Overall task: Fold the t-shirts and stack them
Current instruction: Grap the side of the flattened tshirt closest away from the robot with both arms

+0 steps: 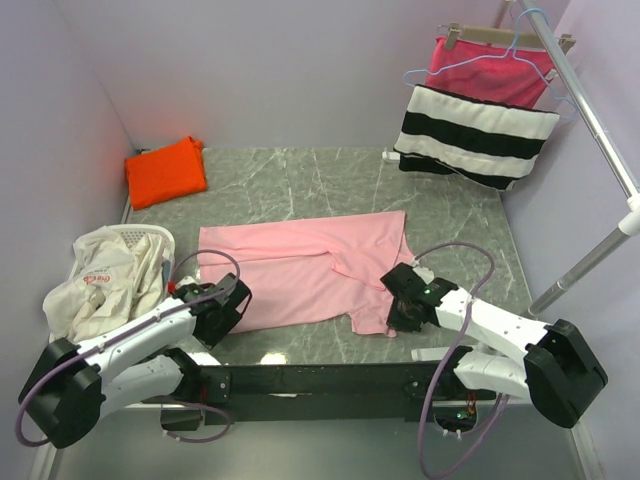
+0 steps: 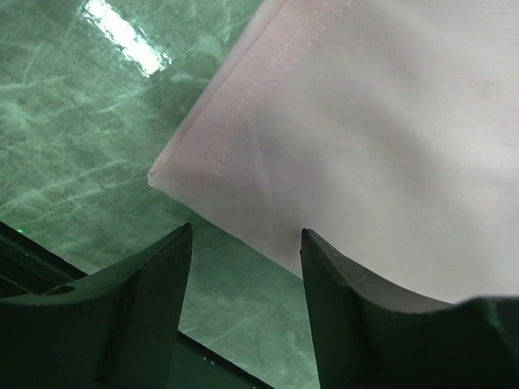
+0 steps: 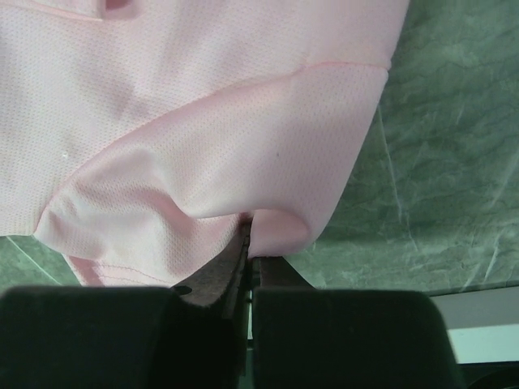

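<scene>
Across the middle of the surface [image 1: 330, 180] the pink t-shirt [image 1: 290, 275] lies flat, long axis 9 to 3 o'clock, the folded orange t-shirt [image 1: 165, 172] off at 10 o'clock. At 4 o'clock the pink sleeve is pinched in the fully closed right hand [image 3: 248, 247]; the left hand [image 2: 246, 235], partly open and empty, has the 8 o'clock hem corner just ahead at 11 o'clock
</scene>
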### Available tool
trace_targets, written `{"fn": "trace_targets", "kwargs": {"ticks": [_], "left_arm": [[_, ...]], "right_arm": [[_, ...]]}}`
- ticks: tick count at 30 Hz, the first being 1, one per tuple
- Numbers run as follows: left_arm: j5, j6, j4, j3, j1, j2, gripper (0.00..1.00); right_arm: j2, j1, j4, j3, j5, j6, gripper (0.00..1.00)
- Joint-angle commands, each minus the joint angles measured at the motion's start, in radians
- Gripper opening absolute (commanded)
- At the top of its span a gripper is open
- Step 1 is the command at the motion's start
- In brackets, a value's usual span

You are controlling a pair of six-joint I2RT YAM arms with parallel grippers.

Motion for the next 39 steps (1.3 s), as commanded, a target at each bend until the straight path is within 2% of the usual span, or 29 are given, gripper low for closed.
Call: {"fn": "trace_targets", "kwargs": {"ticks": [1, 5, 8, 11, 12, 14, 28, 39], "left_arm": [[-0.024, -0.017, 0.016, 0.013, -0.005, 0.055, 0.60], [-0.049, -0.029, 0.014, 0.016, -0.005, 0.089, 0.55], [-0.070, -0.033, 0.016, 0.013, -0.005, 0.086, 0.43], [-0.070, -0.027, 0.043, -0.003, -0.005, 0.074, 0.27], [-0.072, -0.023, 0.046, -0.007, -0.003, 0.069, 0.16], [-0.069, -0.020, 0.062, -0.013, -0.005, 0.062, 0.01], [-0.078, 0.086, 0.072, 0.046, -0.005, 0.025, 0.01], [-0.162, 0.175, 0.000, 0.231, -0.005, 0.081, 0.01]], "right_arm": [[0.018, 0.006, 0.030, 0.044, 0.025, -0.032, 0.00], [0.024, 0.005, 0.029, 0.053, 0.028, -0.042, 0.00], [0.011, 0.005, 0.030, 0.050, 0.026, -0.040, 0.00], [-0.024, 0.005, 0.029, 0.047, 0.028, -0.040, 0.00], [-0.032, 0.005, 0.027, 0.047, 0.029, -0.040, 0.00], [-0.064, 0.006, 0.018, 0.048, 0.034, -0.045, 0.00], [-0.238, 0.000, -0.025, 0.145, 0.138, -0.072, 0.00], [-0.129, -0.093, 0.028, 0.257, 0.180, -0.199, 0.00]]}}
